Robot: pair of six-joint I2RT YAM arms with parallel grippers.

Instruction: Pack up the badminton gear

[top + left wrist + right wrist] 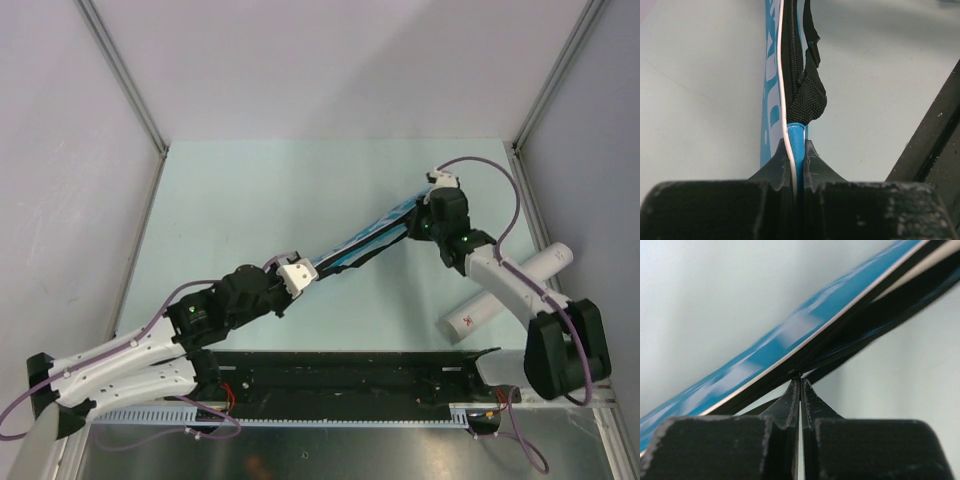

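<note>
Blue racket cover [365,245]: one, stretched between both arms over the pale green desk [280,200]; white lettering, unreadable.
Left tool [796,150]: pinching the cover's narrow end.
Right tool [800,382]: pressed together at the cover's black edge.
White tube [468,318]: one, on the desk at right; red mark, illegible.

Pale mint-green counter [300,190], matte, evenly lit from above with only soft shadows. Plain white panels close it in: back wall [340,60], left wall [60,180], right wall [600,180]. Aluminium corner posts [120,75] run diagonally up from the far corners. At the near edge, a black rail [350,375], a slotted white cable duct [300,415], then bare metal sheet [350,455].
</note>
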